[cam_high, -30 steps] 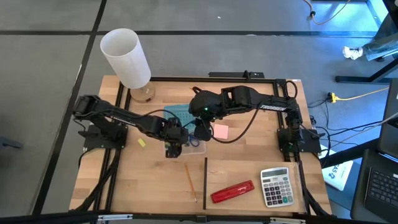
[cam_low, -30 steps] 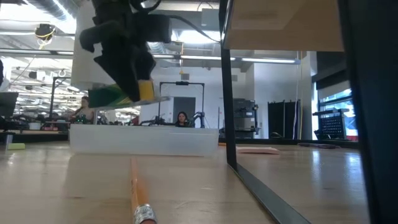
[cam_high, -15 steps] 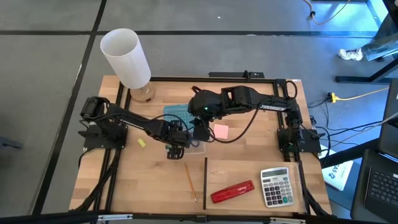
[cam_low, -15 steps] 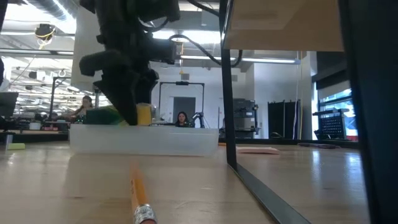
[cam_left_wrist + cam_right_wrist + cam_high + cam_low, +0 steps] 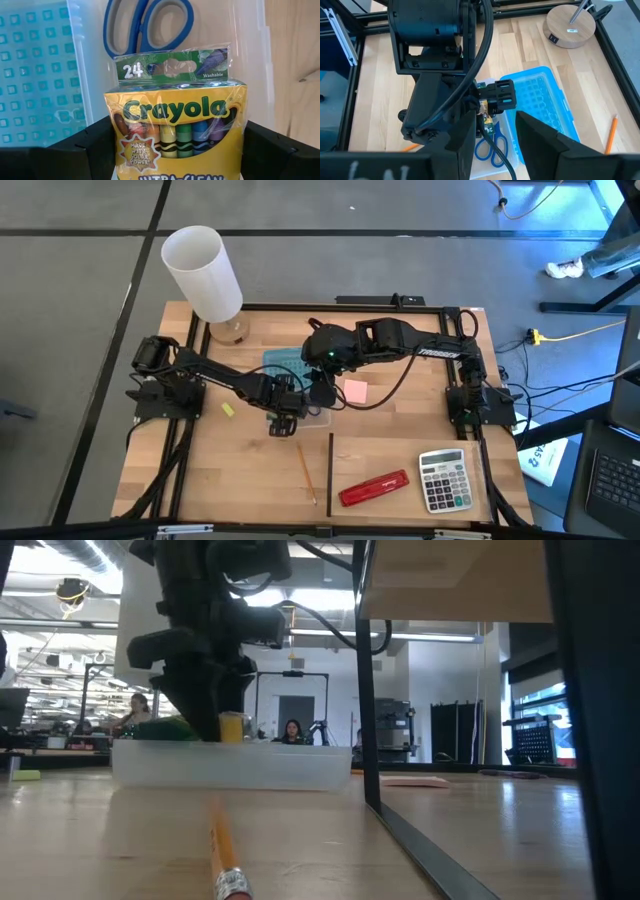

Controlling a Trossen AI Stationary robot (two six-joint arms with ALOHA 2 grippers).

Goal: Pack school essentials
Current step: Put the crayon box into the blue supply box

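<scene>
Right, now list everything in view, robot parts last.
Clear plastic box: one, see-through, table centre.
Blue gridded plastic lid: one, beside the box.
Yellow-green cardboard crayon box: one, in the left gripper, over the box.
Blue-handled scissors: one pair, inside the box.
Pink sticky-note pad: one, right of the box.
Thin orange pencils: two, one front centre, one behind the blue lid.
Dark shelf frame: one, beside the front pencil.
Tiny yellow eraser: one, left.
Red stapler: one, front.
Grey calculator: one, front right.
White cylinder lamp: one, back left.
Left gripper: dark, gripping crayons.
Right gripper: dark, open, beside the box.
</scene>
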